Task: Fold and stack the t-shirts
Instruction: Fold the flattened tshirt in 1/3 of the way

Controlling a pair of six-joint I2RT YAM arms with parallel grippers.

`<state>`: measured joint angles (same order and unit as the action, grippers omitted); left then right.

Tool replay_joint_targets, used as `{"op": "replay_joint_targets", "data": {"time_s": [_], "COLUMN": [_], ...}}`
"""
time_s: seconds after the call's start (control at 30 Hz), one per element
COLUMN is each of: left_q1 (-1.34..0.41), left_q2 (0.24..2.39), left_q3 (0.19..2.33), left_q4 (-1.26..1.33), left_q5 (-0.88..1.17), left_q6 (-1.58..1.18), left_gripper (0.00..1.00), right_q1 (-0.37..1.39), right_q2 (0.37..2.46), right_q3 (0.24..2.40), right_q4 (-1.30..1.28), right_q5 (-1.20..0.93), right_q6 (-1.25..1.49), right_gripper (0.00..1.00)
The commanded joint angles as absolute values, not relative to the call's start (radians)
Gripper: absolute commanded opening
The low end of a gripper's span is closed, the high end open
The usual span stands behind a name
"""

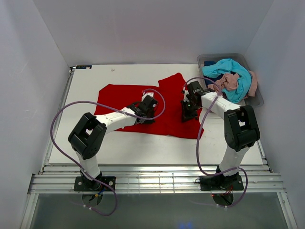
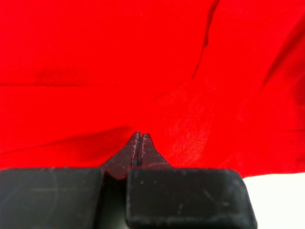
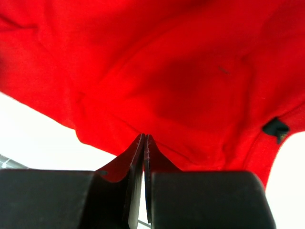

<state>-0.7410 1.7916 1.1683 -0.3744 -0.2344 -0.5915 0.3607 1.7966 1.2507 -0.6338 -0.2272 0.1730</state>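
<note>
Red tee (image 1: pixel 124 95) lies spread on the white table (image 1: pixel 143 148), mid-table, long axis running left-right. 1 flap, likely a sleeve, points toward the far wall. Some wrinkles; not folded.

Left gripper (image 1: pixel 145 109): down on the tee, near its near edge, about centre of the cloth. In the wrist view the 2 fingers meet at the tips of the left gripper (image 2: pixel 138 136), with no gap. Red tee (image 2: pixel 95 57) lies flat right at the tips, so no pinch shows on the cloth. The fingers themselves show in front of the cloth, with no bite to be seen. A bare strip of table shows at lower right of that view.

Right gripper (image 1: pixel 188 113): down on the right part of the tee, close to its near-right edge. In the wrist view the fingers of the right gripper (image 3: pixel 144 138) are pressed together. The hem of the red tee (image 3: pixel 181 71) lies flat beneath both fingers, so no clamp shows on the cloth edge. White table is visible either side past the hem.

The 2 grippers are well apart along the near side of the tee.

Bin (image 1: pixel 224 55) sits at the far right corner, holding a heap: turquoise tee (image 1: pixel 233 69) on top, pink tee (image 1: pixel 228 82) bunched under it.
</note>
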Motion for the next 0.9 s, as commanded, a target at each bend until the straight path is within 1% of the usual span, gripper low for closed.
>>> {"op": "replay_joint_targets", "data": {"time_s": [0.0, 0.3, 0.43, 0.63, 0.87], "left_q1": [-0.727, -0.687, -0.675, -0.661, -0.661], "left_q2": [1.770, 1.779, 1.773, 1.764, 1.729], "left_q3": [1.143, 1.048, 1.032, 1.022, 1.018], "left_q4": [-0.339, -0.313, -0.313, -0.328, -0.324], "left_q5": [-0.213, -0.198, -0.202, -0.224, -0.221], "left_q6": [-0.618, -0.630, -0.632, -0.644, -0.669], "left_gripper": [0.00, 0.00, 0.00, 0.00, 0.00], "right_q1": [0.360, 0.359, 0.359, 0.356, 0.353], "right_q2": [1.818, 1.848, 1.852, 1.838, 1.807], "right_q3": [1.235, 1.177, 1.157, 1.154, 1.131], "right_q4": [-0.640, -0.698, -0.709, -0.753, -0.756], "right_q5": [-0.155, -0.022, -0.005, 0.098, 0.107], "right_q6": [0.196, 0.219, 0.229, 0.239, 0.253], "right_gripper": [0.08, 0.08, 0.08, 0.08, 0.08]}}
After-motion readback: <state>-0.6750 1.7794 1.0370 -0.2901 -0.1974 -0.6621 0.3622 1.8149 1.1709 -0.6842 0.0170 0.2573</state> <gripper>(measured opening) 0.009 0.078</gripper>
